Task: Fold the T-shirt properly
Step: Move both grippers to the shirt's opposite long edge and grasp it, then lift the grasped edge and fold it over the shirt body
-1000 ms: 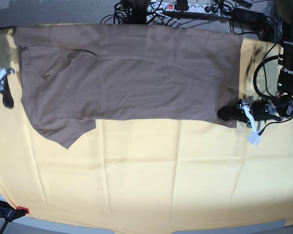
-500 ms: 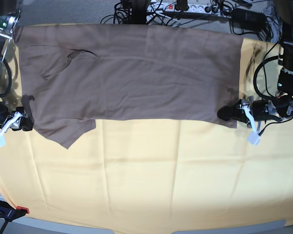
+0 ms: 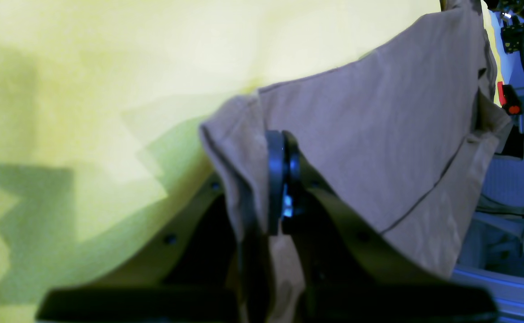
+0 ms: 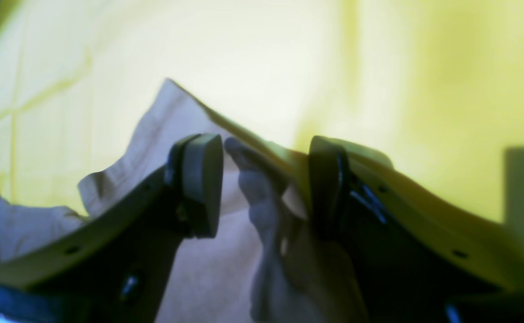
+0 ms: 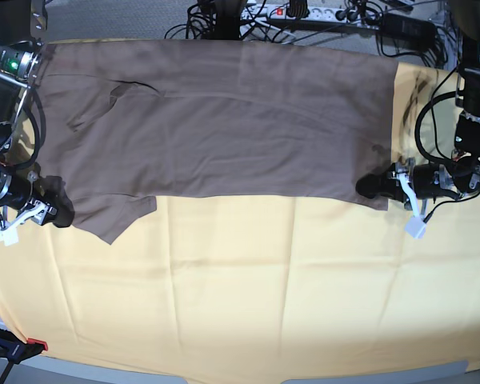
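Since the earlier frames, the right gripper (image 5: 60, 216) has travelled down the base view's left side and now sits at the sleeve edge of the T-shirt (image 5: 224, 120), while the left gripper (image 5: 368, 186) has stayed at the opposite lower corner. Right gripper: pads spread wide, with a raised fold of the shirt's fabric (image 4: 262, 211) standing between them, not yet pinched. Left gripper (image 3: 283, 179): pads pressed together on the shirt's hem corner (image 3: 244, 148), which drapes over the fingers. T-shirt: taupe-brown, lying flat and folded lengthwise across the upper half of the pale-yellow cloth (image 5: 240, 296), one sleeve (image 5: 112, 216) protruding at lower left. Cables and a power strip (image 5: 304, 12) lie beyond the cloth's far edge.
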Available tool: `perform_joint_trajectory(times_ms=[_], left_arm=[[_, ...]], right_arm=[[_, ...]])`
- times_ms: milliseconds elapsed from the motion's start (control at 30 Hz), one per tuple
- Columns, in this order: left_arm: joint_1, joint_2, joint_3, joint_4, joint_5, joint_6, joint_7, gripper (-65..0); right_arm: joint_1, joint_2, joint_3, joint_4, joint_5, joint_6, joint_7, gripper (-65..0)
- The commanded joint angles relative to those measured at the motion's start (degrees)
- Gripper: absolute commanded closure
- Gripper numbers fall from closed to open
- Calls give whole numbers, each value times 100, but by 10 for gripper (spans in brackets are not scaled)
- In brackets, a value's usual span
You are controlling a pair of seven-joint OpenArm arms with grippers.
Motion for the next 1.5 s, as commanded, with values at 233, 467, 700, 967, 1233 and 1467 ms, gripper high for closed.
perform_joint_trajectory(times_ms=[233, 467, 700, 967, 1233, 1467], left_arm=[[-127, -107, -39, 48, -39, -28, -26, 0], [-131, -107, -39, 48, -15, -28, -98, 0], [-297, -105, -498, 48, 94, -28, -229, 0], [-608, 164, -730, 48, 1329, -28, -1488, 0], [-859, 713, -730, 48, 2686, -28, -2529, 0], [-1091, 905, -726, 46, 3613, 358, -3187, 0]], right_arm=[[111, 120, 0, 55, 184, -5, -337, -129], [131, 122, 0, 55, -258, -5, 422, 0], [393, 122, 0, 55, -404, -5, 570, 0], [879, 120, -315, 55, -1231, -5, 1281, 0], [1080, 118, -1250, 55, -2426, -85, 2426, 0], [1263, 120, -1399, 55, -2846, -358, 2800, 0]])
